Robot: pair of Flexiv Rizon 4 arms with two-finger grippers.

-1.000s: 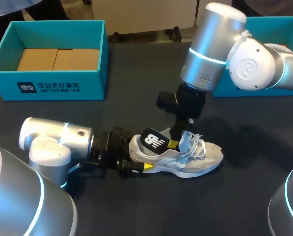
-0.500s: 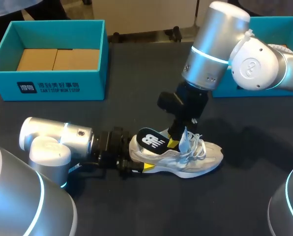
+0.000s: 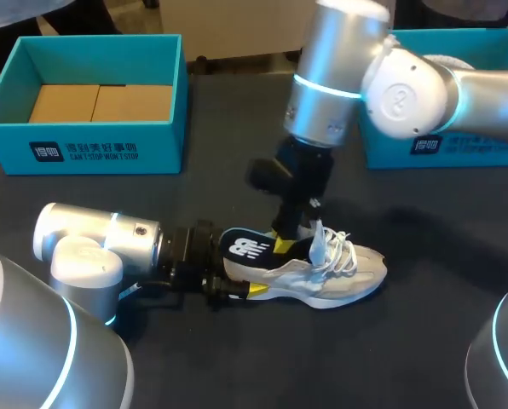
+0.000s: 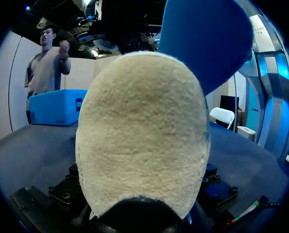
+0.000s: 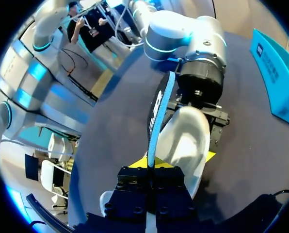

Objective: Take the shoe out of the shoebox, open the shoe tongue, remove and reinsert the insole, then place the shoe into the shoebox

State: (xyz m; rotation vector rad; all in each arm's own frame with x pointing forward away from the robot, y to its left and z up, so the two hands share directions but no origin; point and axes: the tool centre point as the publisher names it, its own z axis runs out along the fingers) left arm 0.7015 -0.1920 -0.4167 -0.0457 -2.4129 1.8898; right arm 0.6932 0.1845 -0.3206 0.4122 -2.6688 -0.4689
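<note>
A pale grey sneaker (image 3: 331, 273) lies on its sole on the dark table, toe to the right. My left gripper (image 3: 230, 286) reaches in from the left and is shut on its heel (image 4: 142, 131), which fills the left wrist view; a yellow fingertip (image 5: 210, 156) flanks the heel. My right gripper (image 3: 282, 242) hangs above the shoe's opening, shut on the insole (image 3: 244, 249). The insole is black with a white logo on top and blue underneath (image 4: 202, 39). It slants up out of the shoe over the heel, seen edge-on as the insole (image 5: 156, 121) ahead of my right gripper (image 5: 149, 171).
A teal shoebox (image 3: 83, 145) with cardboard pieces inside stands at the back left. A second teal box (image 3: 458, 146) stands at the back right, behind my right arm. The white laces (image 3: 343, 247) lie loose over the tongue.
My right arm has swung left, drawing the insole back over the heel and farther out of the shoe. The left arm and the shoe have stayed put.
</note>
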